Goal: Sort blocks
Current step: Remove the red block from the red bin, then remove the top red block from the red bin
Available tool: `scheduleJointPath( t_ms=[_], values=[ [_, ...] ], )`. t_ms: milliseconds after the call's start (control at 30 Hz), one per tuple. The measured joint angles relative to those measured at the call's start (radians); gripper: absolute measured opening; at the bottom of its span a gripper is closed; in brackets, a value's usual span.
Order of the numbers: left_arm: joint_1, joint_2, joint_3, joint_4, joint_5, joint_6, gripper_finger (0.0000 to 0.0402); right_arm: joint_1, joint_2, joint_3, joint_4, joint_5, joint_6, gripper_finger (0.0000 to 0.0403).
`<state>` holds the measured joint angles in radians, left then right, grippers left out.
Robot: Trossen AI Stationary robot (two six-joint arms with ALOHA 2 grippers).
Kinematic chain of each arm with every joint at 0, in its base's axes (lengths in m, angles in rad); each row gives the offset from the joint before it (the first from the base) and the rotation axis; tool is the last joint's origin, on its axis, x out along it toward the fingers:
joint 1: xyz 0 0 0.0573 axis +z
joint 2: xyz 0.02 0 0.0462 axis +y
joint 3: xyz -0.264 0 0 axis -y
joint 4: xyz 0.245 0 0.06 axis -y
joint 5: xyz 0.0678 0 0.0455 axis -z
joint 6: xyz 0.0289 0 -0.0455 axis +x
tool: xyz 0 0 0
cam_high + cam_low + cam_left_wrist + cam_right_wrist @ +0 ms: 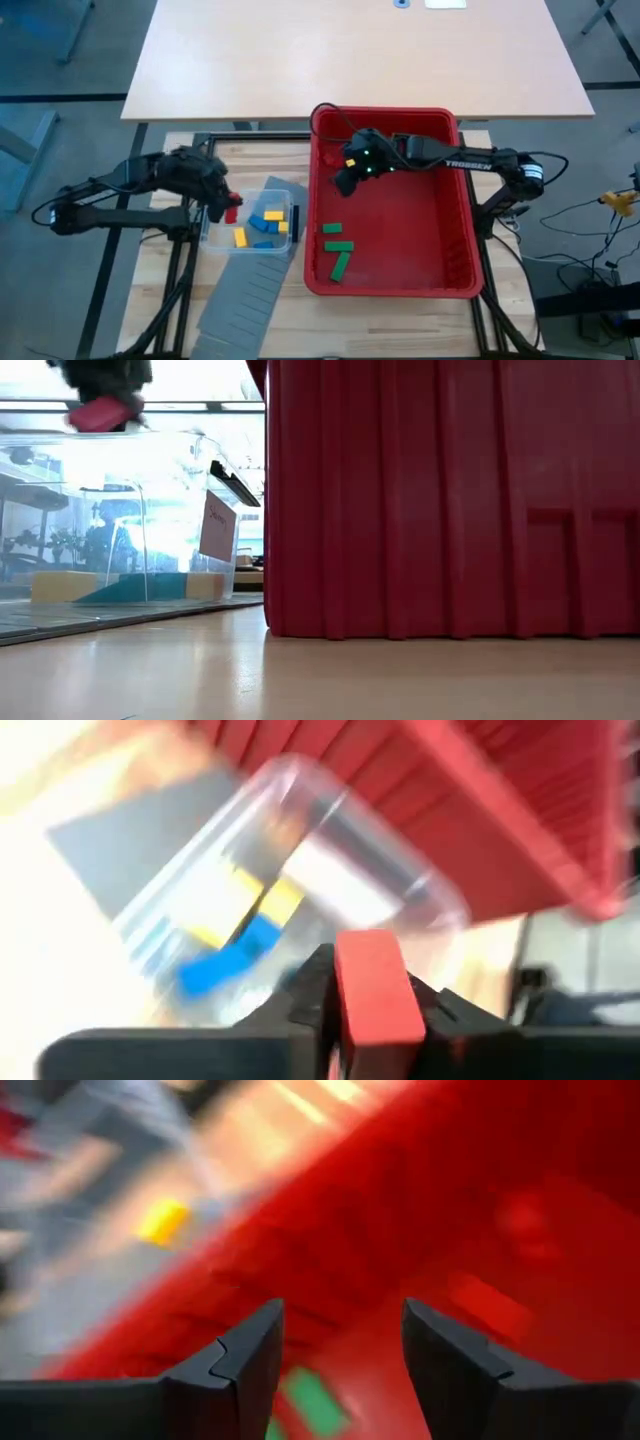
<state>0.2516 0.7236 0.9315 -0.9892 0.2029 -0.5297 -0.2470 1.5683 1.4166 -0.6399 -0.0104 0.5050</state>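
My left pincer pinching small red plastic block over clear plastic tub, ready to drop w/ others; right pincer spread, empty, above red plastic bin.

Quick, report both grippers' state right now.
Left gripper: shut on a red block, over the clear tub.
Right gripper: open, empty, above the red bin.

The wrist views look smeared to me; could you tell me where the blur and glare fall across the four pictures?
Left wrist view: the clear tub is streaked, one side washed out by glare, though the red block in the left gripper stays sharp. Right wrist view: the red bin is smeared, the fingers crisp. Low view: bright backlight through the tub. High view: evenly lit.
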Motion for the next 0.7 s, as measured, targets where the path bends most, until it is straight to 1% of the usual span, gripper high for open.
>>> scheduleJointPath(
  t_ms=[67,233,333,400,533,700],
  values=[
    [0.0,0.014,-0.014,-0.032,-0.003,0.0,0.0086,-0.024,0.018,0.0,-0.045,0.02,-0.016,0.0174],
    [0.0,0.049,-0.028,-0.039,-0.003,0.006,0.0182,-0.074,0.073,0.0,-0.064,0.021,-0.064,0.0167],
    [0.0,0.074,-0.029,-0.036,-0.003,0.018,0.0229,-0.099,0.117,0.0,-0.069,0.022,-0.069,0.0165],
    [0.0,0.086,-0.029,-0.036,-0.009,0.023,0.0253,-0.113,0.146,0.0,-0.068,0.022,-0.07,0.0163],
    [0.0,0.107,-0.029,-0.036,-0.012,0.032,0.028,-0.14,0.211,0.0,-0.07,0.021,-0.091,0.0164],
    [0.0,0.119,-0.029,-0.036,-0.011,0.027,0.0282,-0.156,0.274,0.0,-0.09,0.012,-0.207,0.0167]
  ],
)
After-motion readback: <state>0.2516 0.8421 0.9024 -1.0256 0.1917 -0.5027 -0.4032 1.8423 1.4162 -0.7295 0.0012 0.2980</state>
